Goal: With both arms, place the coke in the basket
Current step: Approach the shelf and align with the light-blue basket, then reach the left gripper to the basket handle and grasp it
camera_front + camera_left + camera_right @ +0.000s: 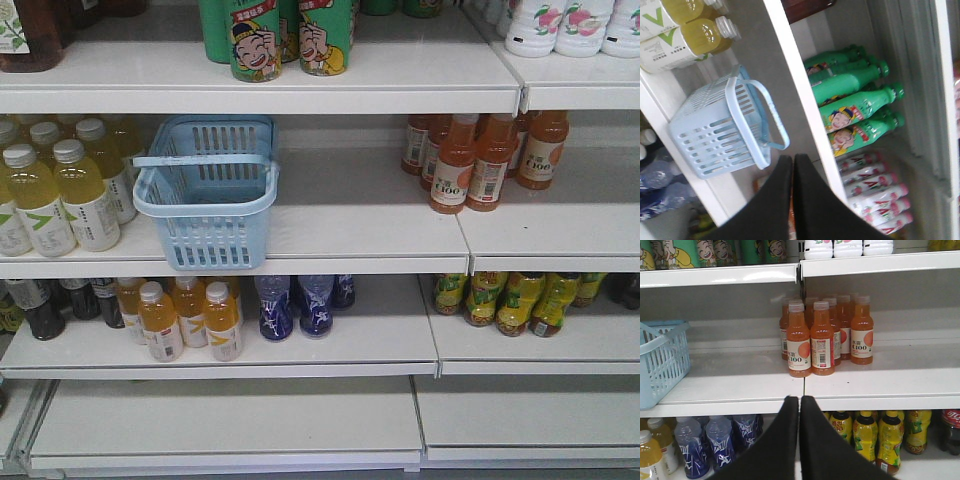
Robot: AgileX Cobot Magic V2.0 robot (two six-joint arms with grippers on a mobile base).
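Observation:
The light blue basket (181, 204) stands on the middle shelf, left of centre, with its handle folded across the top. It also shows in the left wrist view as the basket (700, 134) and at the left edge of the right wrist view as the basket (660, 365). A coke shows at the right edge of the right wrist view. My left gripper (792, 157) is shut with nothing in it, hanging in front of the shelf edge beside the basket. Facing the middle shelf's front edge, my right gripper (800, 398) is shut and empty too. Neither arm appears in the front view.
Orange juice bottles (821, 335) stand right of the basket and yellow drink bottles (60, 190) to its left. Green bottles (290, 35) fill the top shelf. Below are blue water bottles (300, 305), yellow tea bottles (875, 437) and a dark cola bottle with a red label (951, 430).

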